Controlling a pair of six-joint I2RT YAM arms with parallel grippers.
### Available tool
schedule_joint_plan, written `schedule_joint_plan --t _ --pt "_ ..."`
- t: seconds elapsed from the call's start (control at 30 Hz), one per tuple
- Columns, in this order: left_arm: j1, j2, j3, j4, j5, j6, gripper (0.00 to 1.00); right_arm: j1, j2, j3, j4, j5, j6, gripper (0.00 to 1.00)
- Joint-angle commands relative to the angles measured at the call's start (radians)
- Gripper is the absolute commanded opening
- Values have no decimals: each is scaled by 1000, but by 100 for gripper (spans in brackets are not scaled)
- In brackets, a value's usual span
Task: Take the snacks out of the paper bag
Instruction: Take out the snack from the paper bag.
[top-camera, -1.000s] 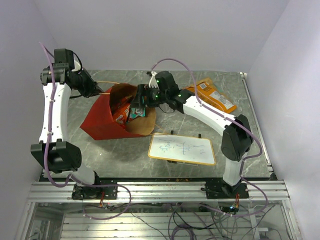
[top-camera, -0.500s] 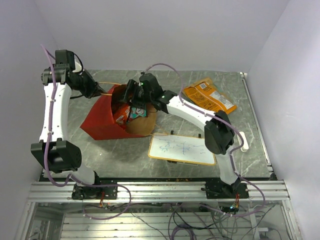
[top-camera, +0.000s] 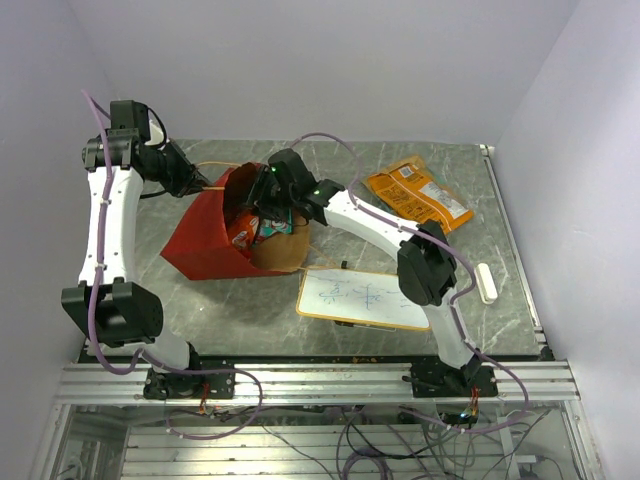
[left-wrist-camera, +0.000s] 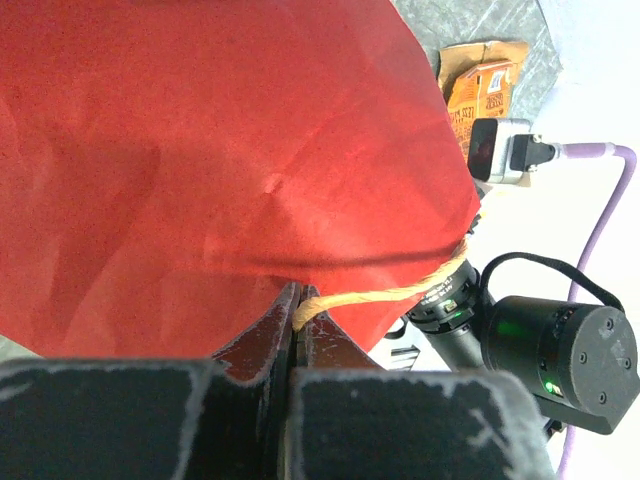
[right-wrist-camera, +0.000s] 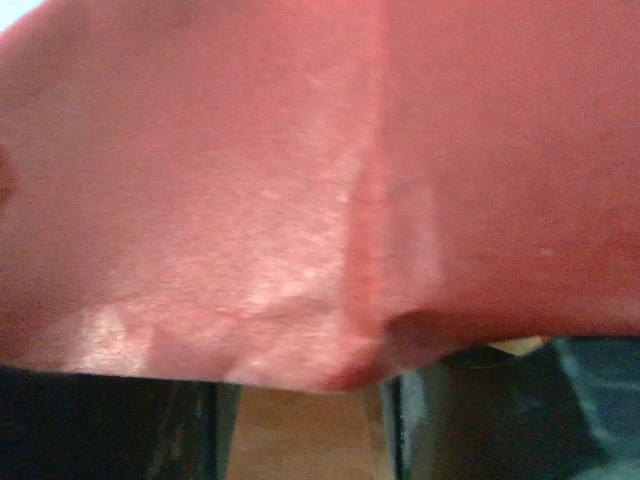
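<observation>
The red paper bag (top-camera: 205, 238) lies on its side, its brown-lined mouth facing right. My left gripper (top-camera: 203, 183) is shut on its string handle (left-wrist-camera: 390, 293) and holds the upper rim up; the jaws pinch the string in the left wrist view (left-wrist-camera: 297, 300). Small packets, one red-orange (top-camera: 240, 237) and one teal (top-camera: 272, 228), lie in the mouth. My right gripper (top-camera: 264, 203) is inside the mouth above them, jaws open (right-wrist-camera: 300, 410). A blurred red surface (right-wrist-camera: 300, 180) fills its view, brown kraft (right-wrist-camera: 300, 440) below. The orange-tan chip bag (top-camera: 418, 192) lies outside, at the back right.
A tan-framed whiteboard (top-camera: 365, 298) lies just in front of the bag's mouth. A small white bar (top-camera: 487, 282) lies near the table's right edge. The right arm spans from its base across to the bag. The chip bag also shows in the left wrist view (left-wrist-camera: 480, 85).
My right gripper has moved left, from the bag's mouth edge further into the bag. The left gripper keeps hold of the handle without moving.
</observation>
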Motion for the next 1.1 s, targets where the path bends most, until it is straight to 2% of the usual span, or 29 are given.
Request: schedule_joint_plan --t 0.0,0.07,0.17,0.3,0.63,1.07 --pt "-1 -32 3 4 11 17 7 2 35 39 -21 27 13 44" --pt "-1 -29 6 4 6 15 7 3 32 40 -17 21 12 31" --pt "1 -23 18 -3 -10 18 7 3 19 40 -11 22 -10 21" --pt "16 -18 33 -10 -25 13 7 2 -2 35 -1 28 -30 0" --pt "64 0 74 6 -29 -18 7 16 -99 20 84 -8 -95 0" --pt "72 -14 45 35 -28 -40 7 23 -151 208 49 -47 -216 0"
